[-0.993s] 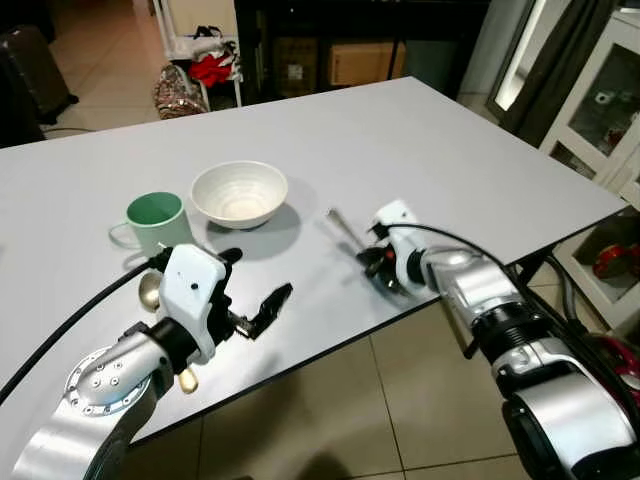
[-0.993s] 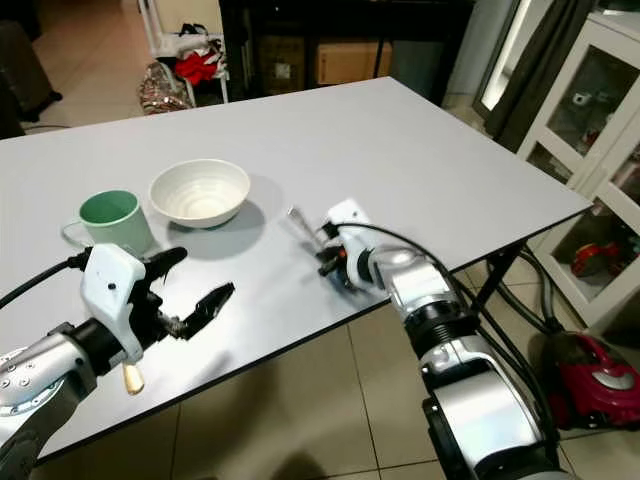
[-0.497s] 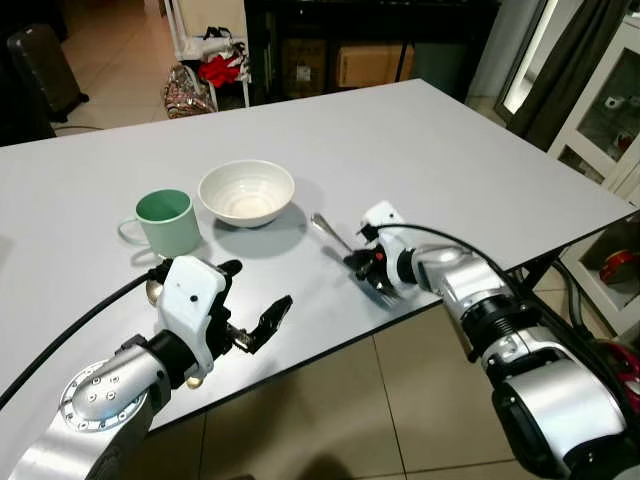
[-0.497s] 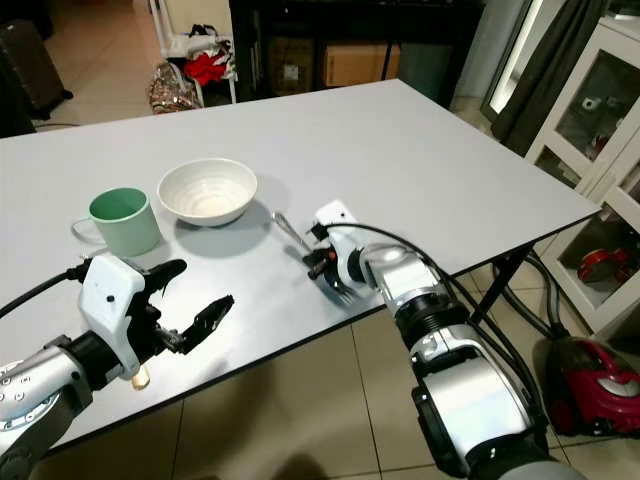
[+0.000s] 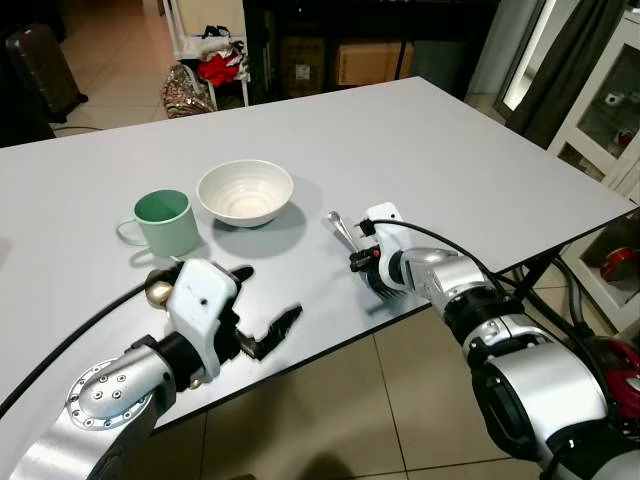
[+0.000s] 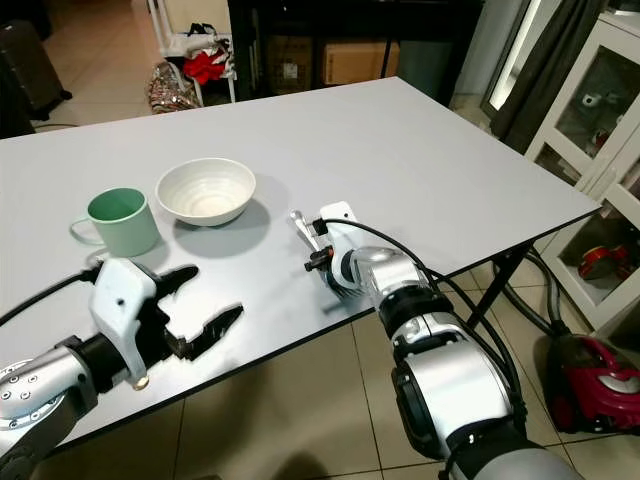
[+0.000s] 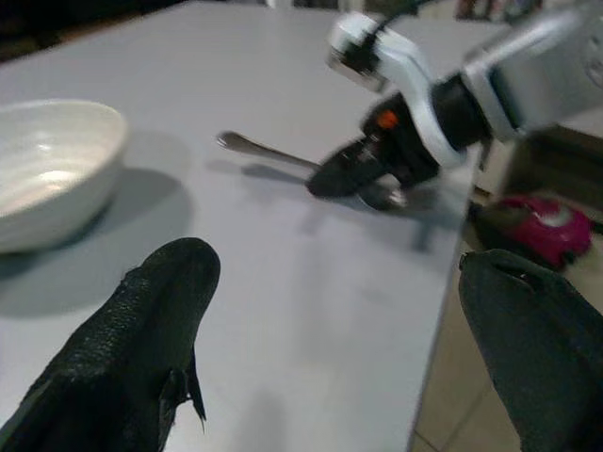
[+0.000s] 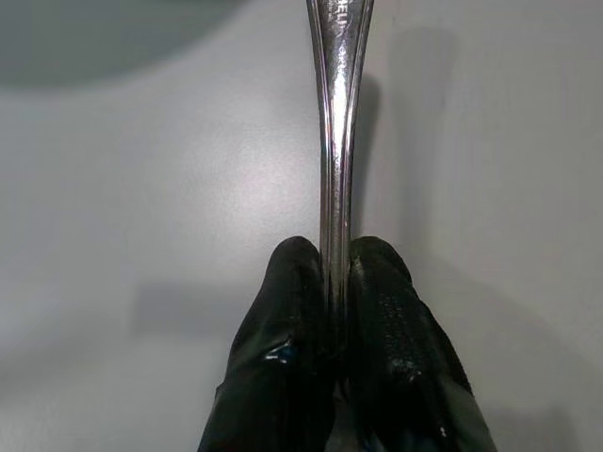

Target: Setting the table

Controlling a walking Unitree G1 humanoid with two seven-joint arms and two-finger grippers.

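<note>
A white bowl [image 5: 245,192] and a green mug [image 5: 167,221] stand side by side on the grey table [image 5: 400,140]. To the right of the bowl, my right gripper [image 5: 366,263] is shut on a silver fork [image 5: 340,228], held low over the table near its front edge. The handle [image 8: 336,113] runs out from between the black fingers [image 8: 283,311]. My left gripper [image 5: 268,294] hovers open at the front edge below the mug, holding nothing. Its fingers [image 7: 141,339] point toward the right arm. A gold spoon [image 5: 157,291] lies partly hidden under my left wrist.
The table's front edge runs diagonally just below both grippers, with tiled floor [image 5: 340,420] beneath. A red vacuum [image 6: 590,385] sits on the floor at right, beside a glass cabinet [image 5: 610,100]. Bags on a rack [image 5: 205,70] stand beyond the far edge.
My right gripper has turned the fork slightly. The left gripper has edged a little to the right and stays open.
</note>
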